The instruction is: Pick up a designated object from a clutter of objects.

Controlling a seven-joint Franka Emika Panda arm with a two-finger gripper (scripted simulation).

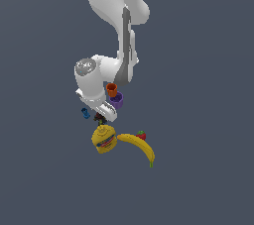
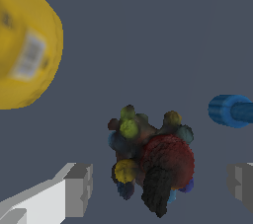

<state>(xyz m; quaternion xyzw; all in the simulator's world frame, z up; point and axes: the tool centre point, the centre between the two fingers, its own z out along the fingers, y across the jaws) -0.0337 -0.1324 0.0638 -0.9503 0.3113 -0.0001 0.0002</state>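
Exterior view, left to right: blue piece [image 1: 86, 114] lies at the left of the clutter, apart from the rest. Gripper [image 1: 101, 118] hangs just right of it, directly over the dark lumpy cluster [image 1: 100, 119], which is mostly hidden there. Wrist view shows the cluster [image 2: 150, 161] between the two fingers [image 2: 74, 188], jaws spread wide, neither pad touching it, nothing held. Yellow bottle [image 1: 103, 139] lies just below the cluster in the exterior view. Orange cup [image 1: 112, 89] and purple cup [image 1: 116, 100] sit close together beside the wrist (contents cannot be made out). Banana [image 1: 139, 146] extends right from the bottle; red strawberry [image 1: 141, 135] sits beside it.
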